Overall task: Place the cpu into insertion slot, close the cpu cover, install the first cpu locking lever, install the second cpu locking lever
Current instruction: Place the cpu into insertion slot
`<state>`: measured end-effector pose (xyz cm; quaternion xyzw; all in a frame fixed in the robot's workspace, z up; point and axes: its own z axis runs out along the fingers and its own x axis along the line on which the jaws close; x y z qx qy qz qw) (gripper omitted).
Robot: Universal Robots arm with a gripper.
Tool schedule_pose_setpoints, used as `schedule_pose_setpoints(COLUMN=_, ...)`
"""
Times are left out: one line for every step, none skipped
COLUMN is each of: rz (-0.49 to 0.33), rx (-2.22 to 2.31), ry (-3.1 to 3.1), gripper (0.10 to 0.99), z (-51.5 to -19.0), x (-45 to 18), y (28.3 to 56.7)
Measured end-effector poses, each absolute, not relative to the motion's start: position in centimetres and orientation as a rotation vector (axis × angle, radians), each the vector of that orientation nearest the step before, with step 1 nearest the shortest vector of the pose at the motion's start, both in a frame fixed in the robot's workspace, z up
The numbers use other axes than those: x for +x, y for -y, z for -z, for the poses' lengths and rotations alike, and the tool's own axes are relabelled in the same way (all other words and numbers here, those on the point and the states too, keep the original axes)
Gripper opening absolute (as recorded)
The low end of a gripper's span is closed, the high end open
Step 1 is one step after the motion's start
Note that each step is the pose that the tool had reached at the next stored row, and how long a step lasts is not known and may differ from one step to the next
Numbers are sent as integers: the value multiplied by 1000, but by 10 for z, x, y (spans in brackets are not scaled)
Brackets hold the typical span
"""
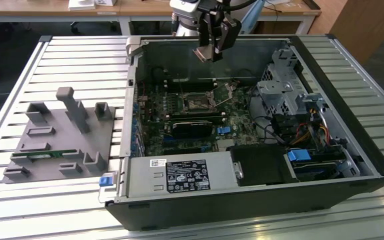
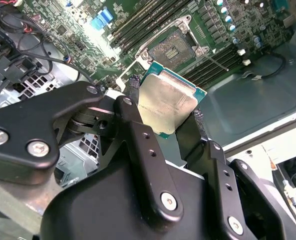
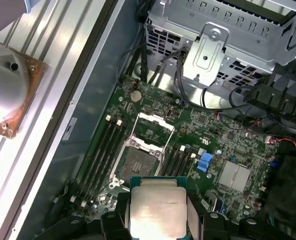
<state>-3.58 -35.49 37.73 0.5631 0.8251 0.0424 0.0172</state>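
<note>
One cpu, silver top showing, sat pinched by opposite edges between the two black fingers of the gripper. In the exterior view it hung well above the insertion slot, at about twelve o'clock from it. The slot lay bare on the green motherboard with the cpu cover swung open, so seating it well likely meant keeping the chip level, squared to the socket's edges, and lowering it straight.

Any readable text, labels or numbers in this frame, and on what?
None is legible.
Black label on the power supply: print too small.
White sticker beside it: too small.
Marking on the cpu held in the gripper: too faint.
</note>
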Motion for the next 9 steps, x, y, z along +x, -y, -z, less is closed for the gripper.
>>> schedule_pose_setpoints(rz=-132, rx=1754, ry=-2561, gripper=541, z=-377, x=-36, y=355)
schedule_pose_setpoints(rz=-132, rx=1758, ry=-2559, gripper=541, z=-377, x=-36, y=355)
schedule_pose_setpoints(rz=-132, rx=1762, ry=-2556, gripper=541, z=-377, x=-36, y=355)
schedule_pose_setpoints(rz=-131, rx=1766, ry=-2552, gripper=541, z=-377, x=-36, y=355)
schedule_pose_setpoints(rz=-131, rx=1770, ry=-2549, gripper=541, z=-377, x=-36, y=355)
schedule_pose_setpoints(rz=-131, rx=1774, ry=-2546, gripper=541, z=-377, x=-36, y=355)
schedule_pose_setpoints(rz=-131, rx=1778, ry=-2543, gripper=541, z=-377, x=-36, y=355)
schedule_pose_setpoints(rz=-131, rx=1782, ry=-2540, gripper=541, z=-377, x=-36, y=355)
schedule_pose_setpoints(rz=-131, rx=1786, ry=-2537, gripper=541, z=-377, x=-36, y=355)
